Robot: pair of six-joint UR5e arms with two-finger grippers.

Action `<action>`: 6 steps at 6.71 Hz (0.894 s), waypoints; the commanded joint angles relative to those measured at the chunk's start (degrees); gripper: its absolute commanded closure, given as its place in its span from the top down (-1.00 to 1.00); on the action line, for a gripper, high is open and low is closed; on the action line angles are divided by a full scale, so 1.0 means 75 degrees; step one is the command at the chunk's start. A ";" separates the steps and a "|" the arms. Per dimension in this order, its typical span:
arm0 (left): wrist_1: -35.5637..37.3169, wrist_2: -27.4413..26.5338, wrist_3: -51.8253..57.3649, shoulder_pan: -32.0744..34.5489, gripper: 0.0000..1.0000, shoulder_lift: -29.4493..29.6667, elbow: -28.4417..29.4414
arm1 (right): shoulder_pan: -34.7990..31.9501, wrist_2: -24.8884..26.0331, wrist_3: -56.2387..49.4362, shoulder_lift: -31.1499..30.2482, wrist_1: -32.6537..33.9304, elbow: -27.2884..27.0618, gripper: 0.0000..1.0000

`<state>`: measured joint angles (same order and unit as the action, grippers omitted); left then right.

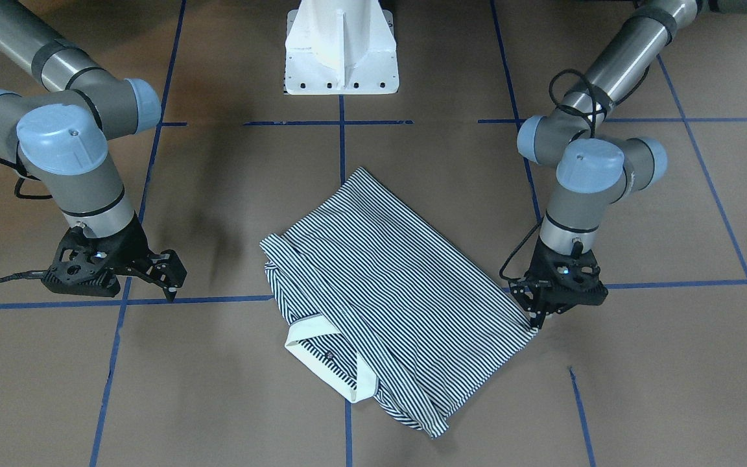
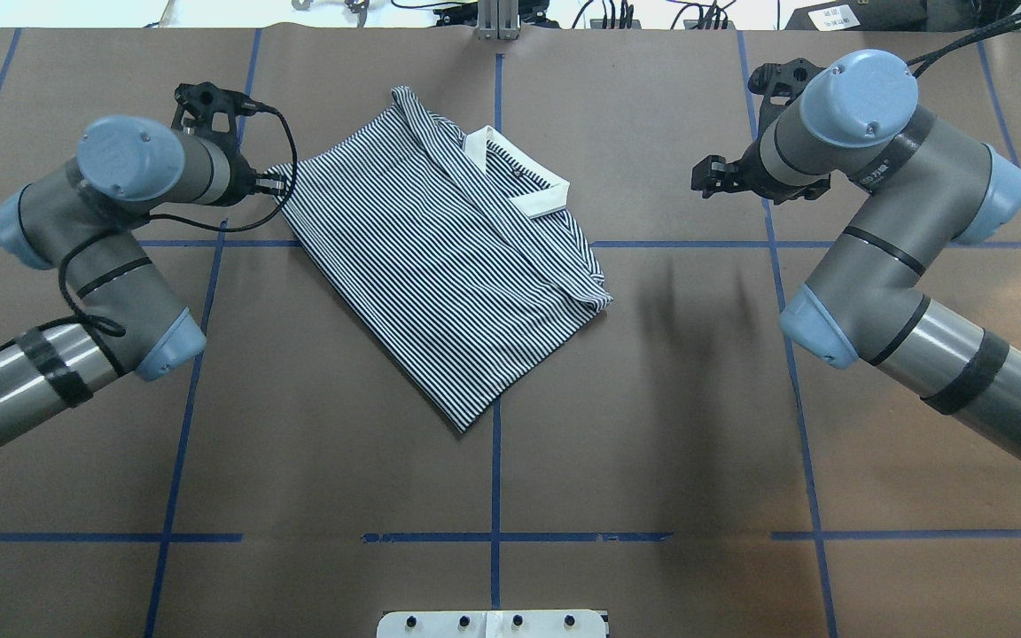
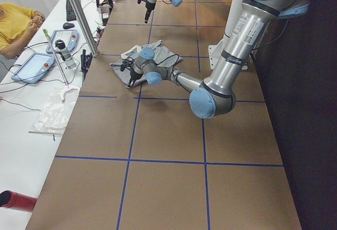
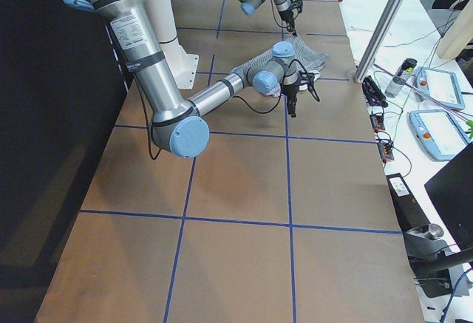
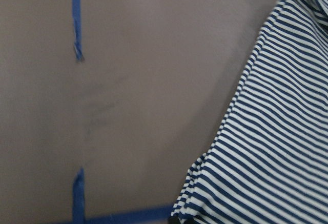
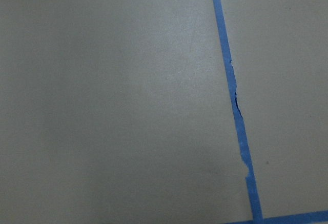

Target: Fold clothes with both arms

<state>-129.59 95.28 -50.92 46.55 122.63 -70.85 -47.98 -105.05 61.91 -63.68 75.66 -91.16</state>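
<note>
I'm looking at a brown table marked into large squares by blue tape lines, with the white pedestal base bolted at the near edge on the middle line. The only loose thing on it is the folded striped polo shirt, lying flat and askew to the grid, just left of centre and towards the far side. Its cream collar sits at the far right of the bundle, and one corner points back along the middle tape line.

Label on left arm, apparently illegible
</note>
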 commanded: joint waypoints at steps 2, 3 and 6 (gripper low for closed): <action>-0.1001 -0.0796 0.0399 0.0401 -1.00 0.1484 0.2436 | 0.0011 0.0002 0.0042 -0.0052 -0.0034 -0.0056 1.00; -0.1270 -0.0774 0.0588 0.0472 -1.00 0.1438 0.2428 | 0.0011 -0.0009 0.0042 -0.0052 -0.0034 -0.0056 1.00; -0.1425 -0.0217 0.1677 0.0659 1.00 0.1180 0.2020 | 0.0384 0.0014 0.1241 0.0426 -0.0045 0.0107 0.99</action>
<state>-139.71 90.71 -42.03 50.49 132.04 -54.15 -46.75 -105.01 65.63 -62.61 75.33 -91.12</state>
